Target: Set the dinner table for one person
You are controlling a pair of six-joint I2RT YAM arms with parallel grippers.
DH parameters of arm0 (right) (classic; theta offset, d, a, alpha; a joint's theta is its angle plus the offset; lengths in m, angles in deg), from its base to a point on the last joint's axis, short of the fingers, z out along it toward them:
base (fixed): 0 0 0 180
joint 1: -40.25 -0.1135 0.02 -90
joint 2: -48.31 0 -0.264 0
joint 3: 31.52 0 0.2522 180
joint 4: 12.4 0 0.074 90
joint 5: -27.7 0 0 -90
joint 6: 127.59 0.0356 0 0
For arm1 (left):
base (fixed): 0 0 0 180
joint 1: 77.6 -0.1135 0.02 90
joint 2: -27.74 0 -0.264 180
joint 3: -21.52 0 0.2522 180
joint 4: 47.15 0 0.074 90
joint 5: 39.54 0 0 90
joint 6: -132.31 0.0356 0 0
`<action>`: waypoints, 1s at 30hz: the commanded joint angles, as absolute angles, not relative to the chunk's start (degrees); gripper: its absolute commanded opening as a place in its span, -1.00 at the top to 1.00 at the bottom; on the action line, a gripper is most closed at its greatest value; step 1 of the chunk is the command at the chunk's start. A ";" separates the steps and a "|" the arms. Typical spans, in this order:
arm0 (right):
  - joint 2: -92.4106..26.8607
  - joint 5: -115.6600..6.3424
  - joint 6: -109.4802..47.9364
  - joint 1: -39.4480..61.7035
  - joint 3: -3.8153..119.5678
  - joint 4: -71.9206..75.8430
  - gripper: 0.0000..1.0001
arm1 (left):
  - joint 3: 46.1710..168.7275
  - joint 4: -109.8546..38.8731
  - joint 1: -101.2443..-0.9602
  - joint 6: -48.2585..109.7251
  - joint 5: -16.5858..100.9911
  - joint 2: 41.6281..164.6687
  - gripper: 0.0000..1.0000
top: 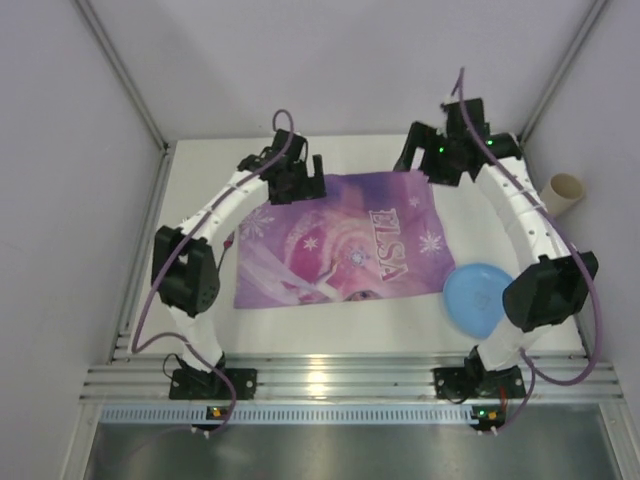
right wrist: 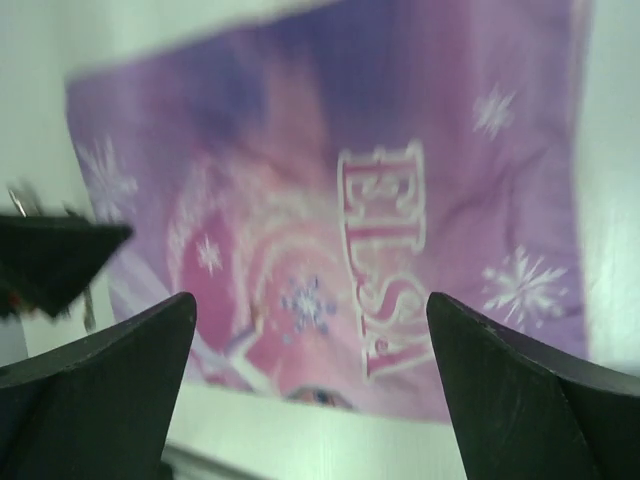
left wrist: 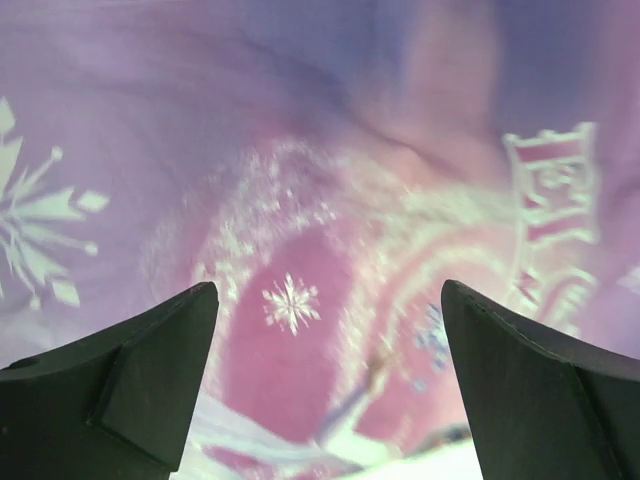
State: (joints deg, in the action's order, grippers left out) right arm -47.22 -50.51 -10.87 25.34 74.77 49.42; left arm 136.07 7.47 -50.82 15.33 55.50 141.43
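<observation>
- Inside the walled enclosure, the white bench (top: 330,328) spans the floor, with the purple placemat (top: 340,240) spread across its middle, slightly skewed.
- The left end effector (top: 305,172) and right end effector (top: 425,150) hover at the mat's far corners, both released and grasping nothing.
- Risk: a low finger may snag and rumple the mat.
- Risk: the right elbow, swinging, may knock the blue plate (top: 478,297).
- Open room: the near strip, a strip behind the mat and the back right, though the walls crowd the bench edges.

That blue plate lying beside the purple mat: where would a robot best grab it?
Probably by its rim. The blue plate lies flat and shallow, so only its edge offers a hold. I would come down from above with one gripper finger inside the rim and one outside, at the far edge, which looks clear of the placemat.
</observation>
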 commanded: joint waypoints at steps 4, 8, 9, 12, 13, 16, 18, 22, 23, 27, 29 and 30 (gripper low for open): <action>-51.26 -68.54 -4.46 39.71 98.59 66.13 -0.99 | 127.14 3.00 -54.31 8.82 45.89 132.34 -0.96; -50.31 -62.58 0.29 57.34 93.81 64.66 -0.91 | 120.54 -1.30 -54.05 9.88 44.40 125.40 -0.96; -50.05 -60.48 1.95 59.39 92.73 63.17 -0.90 | 118.97 -1.13 -54.05 10.32 44.05 123.74 -0.96; -50.39 -62.12 3.89 63.89 92.80 63.15 -0.90 | 115.71 -2.00 -54.05 10.93 43.35 120.92 -0.94; -50.83 -66.39 4.42 64.33 93.68 63.76 -0.90 | 113.18 -2.53 -54.05 11.20 42.74 120.30 -0.94; -52.23 -73.17 8.02 65.39 97.98 67.63 -0.89 | 109.30 -4.38 -54.05 11.90 41.24 118.80 -0.94; -52.59 -75.21 9.51 65.83 99.75 67.90 -0.88 | 107.88 -4.99 -54.05 12.16 40.54 118.62 -0.92; -53.82 -81.53 13.64 66.79 100.90 69.66 -0.84 | 104.54 -6.93 -54.05 12.08 37.73 118.62 -0.89; -53.56 -82.24 14.87 66.97 99.24 69.66 -0.83 | 104.19 -7.80 -54.05 12.08 36.24 118.71 -0.89; -50.31 -83.04 22.16 67.24 91.07 64.30 -0.82 | 103.31 -8.16 -54.05 13.30 33.15 119.59 -0.85; -49.17 -83.04 26.63 67.41 86.95 62.99 -0.82 | 102.87 -8.25 -54.05 14.01 32.62 119.85 -0.84; -48.38 -82.17 27.79 67.50 85.35 61.93 -0.82 | 102.35 -8.16 -54.05 14.88 32.36 119.85 -0.84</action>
State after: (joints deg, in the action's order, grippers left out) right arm -51.88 -80.41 19.89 66.69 89.09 65.22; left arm 103.38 -4.68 -53.94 12.49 35.50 120.16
